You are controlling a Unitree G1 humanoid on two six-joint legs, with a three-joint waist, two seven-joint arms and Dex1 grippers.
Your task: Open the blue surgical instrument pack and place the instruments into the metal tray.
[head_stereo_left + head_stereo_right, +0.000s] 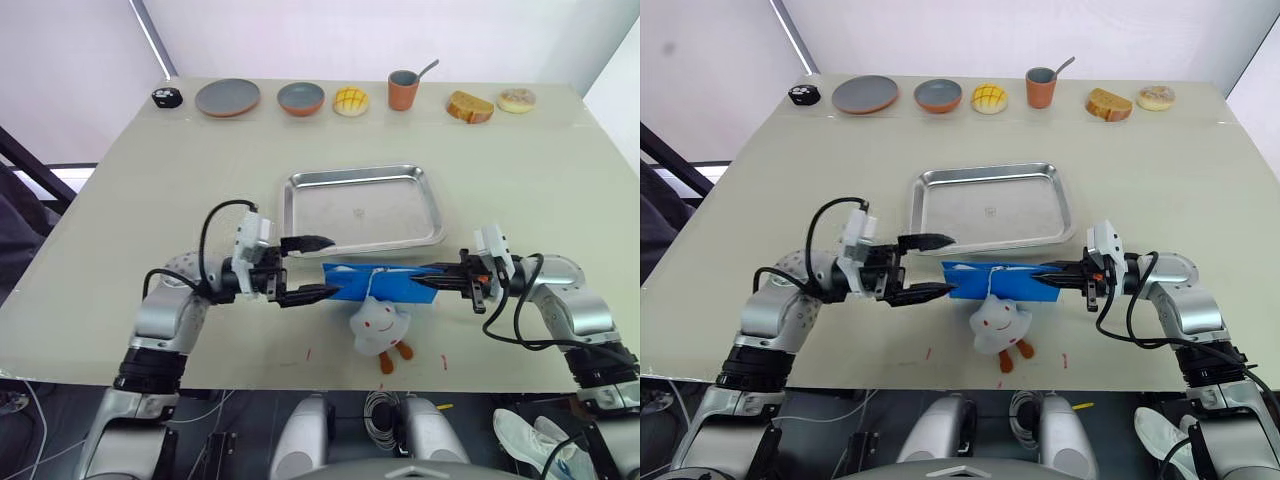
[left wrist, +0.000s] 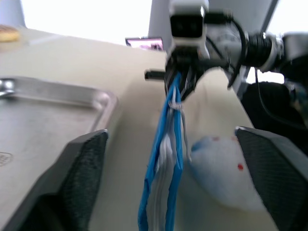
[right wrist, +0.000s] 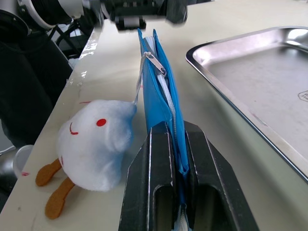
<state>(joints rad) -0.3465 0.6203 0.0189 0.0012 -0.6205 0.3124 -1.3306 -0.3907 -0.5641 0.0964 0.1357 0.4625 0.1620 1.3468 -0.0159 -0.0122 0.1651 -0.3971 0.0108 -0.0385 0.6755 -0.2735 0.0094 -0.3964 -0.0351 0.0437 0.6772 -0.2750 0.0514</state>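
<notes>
While your right claw (image 1: 1050, 271) squeezes one end of the blue surgical instrument pack (image 1: 992, 280), its two black fingers (image 3: 144, 192) are pressed tight on the blue edge, and the pack is held up on its thin side above the table (image 1: 1160, 170). Your left claw (image 1: 936, 266) is wide open at the other end of the pack, with one finger (image 1: 925, 241) on the far side and one finger (image 1: 923, 293) on the near side, and neither finger touches the pack. A silver zipper pull (image 3: 155, 61) sits on the top edge of the pack, and a thin cord runs from it to the white plush toy (image 1: 1000, 322) with orange feet, which lies just beside the pack on the near side of both claws. The metal tray (image 1: 992, 207) lies just past your claws, on the far side of the pack, close to it. You can see nothing inside the tray.
</notes>
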